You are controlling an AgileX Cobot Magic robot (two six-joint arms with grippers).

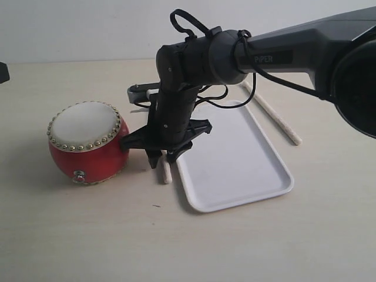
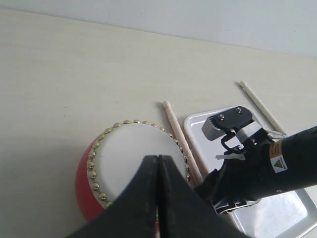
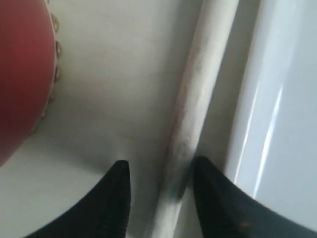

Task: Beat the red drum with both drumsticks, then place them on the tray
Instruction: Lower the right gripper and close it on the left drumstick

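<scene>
Evidently the task is at its very start: nearest, the red drum (image 1: 88,141) stands on the desk (image 1: 88,235) with the left hand (image 2: 157,168) clenched on nothing above it. Just beside the drum the right hand (image 3: 161,171) stands released, its fingers straddling one drumstick (image 3: 198,99) that lies flat in the gap between drum and tray (image 1: 235,158). Nothing lies on the tray, and just beyond it the second drumstick (image 1: 273,114) lies untouched, so both pickups, the beating and the putting away are all left to do.
</scene>
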